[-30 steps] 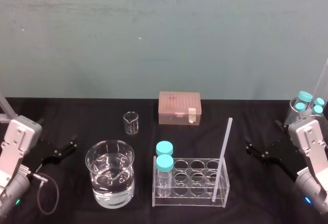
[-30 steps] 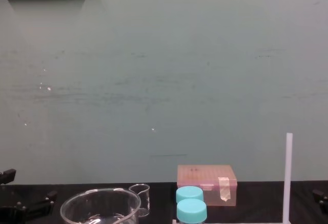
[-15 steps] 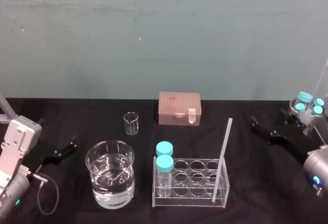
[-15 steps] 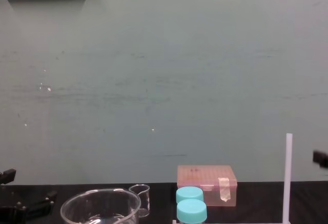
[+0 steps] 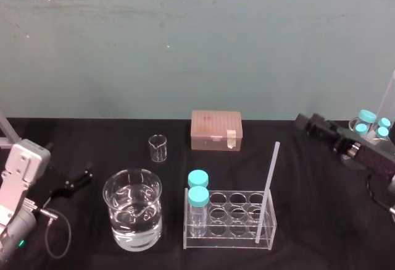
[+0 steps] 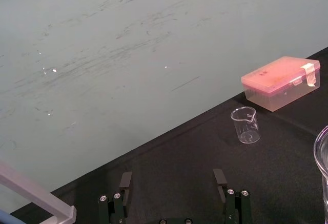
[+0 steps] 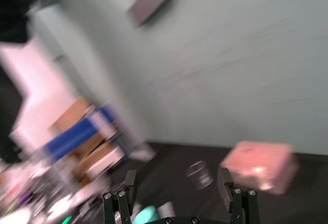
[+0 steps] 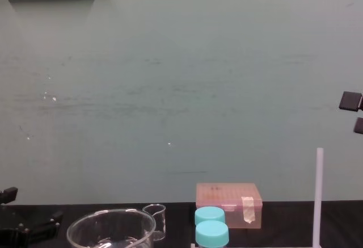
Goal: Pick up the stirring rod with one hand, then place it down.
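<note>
The stirring rod (image 5: 268, 191) stands in the front right hole of a clear test-tube rack (image 5: 229, 239), leaning slightly, its top end well above the rack; in the chest view the stirring rod (image 8: 319, 197) rises near the right edge. 2 blue-capped bottles (image 5: 198, 194) fill the rack's left column. A large beaker of water (image 5: 133, 217) sits just left of the rack on the black table (image 5: 308, 220), with a small empty beaker (image 5: 158, 148) and a pink lidded box (image 5: 216, 130) farther back.

The right end effector (image 5: 308, 123) hangs in the air to the right of the rod, apart from it; its wrist view shows the right end effector (image 7: 177, 193) with fingers spread wide, holding nothing. The left end effector (image 5: 83, 177) sits low at the table's left side, fingers (image 6: 220, 179) wide apart and empty.
</note>
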{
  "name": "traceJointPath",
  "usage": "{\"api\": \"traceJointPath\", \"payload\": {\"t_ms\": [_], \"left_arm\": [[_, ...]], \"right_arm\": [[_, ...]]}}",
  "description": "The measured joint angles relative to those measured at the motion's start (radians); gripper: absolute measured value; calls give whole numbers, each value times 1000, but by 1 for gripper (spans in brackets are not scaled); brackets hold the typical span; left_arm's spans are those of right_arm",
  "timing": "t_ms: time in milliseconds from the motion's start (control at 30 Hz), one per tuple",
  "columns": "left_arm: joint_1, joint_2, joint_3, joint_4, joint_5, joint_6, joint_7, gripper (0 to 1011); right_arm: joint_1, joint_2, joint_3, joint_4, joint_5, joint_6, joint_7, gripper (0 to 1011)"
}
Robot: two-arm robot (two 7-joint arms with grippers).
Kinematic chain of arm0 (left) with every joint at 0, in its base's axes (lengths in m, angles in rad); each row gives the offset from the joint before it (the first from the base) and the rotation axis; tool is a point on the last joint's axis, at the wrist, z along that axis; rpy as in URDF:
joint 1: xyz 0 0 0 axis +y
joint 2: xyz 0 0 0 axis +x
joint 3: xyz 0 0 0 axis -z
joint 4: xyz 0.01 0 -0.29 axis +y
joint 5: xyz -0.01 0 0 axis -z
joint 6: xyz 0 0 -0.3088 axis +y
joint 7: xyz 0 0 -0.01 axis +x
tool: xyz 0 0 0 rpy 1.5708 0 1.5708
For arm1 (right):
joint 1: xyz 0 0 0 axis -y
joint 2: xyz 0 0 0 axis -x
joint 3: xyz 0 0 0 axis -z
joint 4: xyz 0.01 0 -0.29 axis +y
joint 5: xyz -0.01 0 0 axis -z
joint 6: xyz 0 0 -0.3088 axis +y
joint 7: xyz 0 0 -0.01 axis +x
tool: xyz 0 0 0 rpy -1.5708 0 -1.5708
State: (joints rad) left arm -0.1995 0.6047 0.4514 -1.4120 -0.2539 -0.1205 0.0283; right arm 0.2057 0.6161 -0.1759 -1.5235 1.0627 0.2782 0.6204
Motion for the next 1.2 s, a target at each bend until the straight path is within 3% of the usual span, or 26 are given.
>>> {"api": "traceJointPath", "payload": {"t_ms": [67, 167, 333, 933, 1200], "left_arm": [[0, 0, 0, 0, 0, 0, 0, 1005], [0, 0, 0, 0, 0, 0, 0, 1005], [0, 0, 0, 0, 0, 0, 0, 1005], [0, 0, 0, 0, 0, 0, 0, 1005], [0, 0, 0, 0, 0, 0, 0, 1005]], "right_arm": [[12, 44, -34, 5, -9, 8, 92, 1003], [27, 82, -74, 10, -42, 6, 159, 1003], [44, 107, -127, 15, -83, -1, 179, 1003], [124, 66, -251, 104, -137, -1, 114, 1003], [146, 62, -274, 124, -138, -19, 109, 1003]]}}
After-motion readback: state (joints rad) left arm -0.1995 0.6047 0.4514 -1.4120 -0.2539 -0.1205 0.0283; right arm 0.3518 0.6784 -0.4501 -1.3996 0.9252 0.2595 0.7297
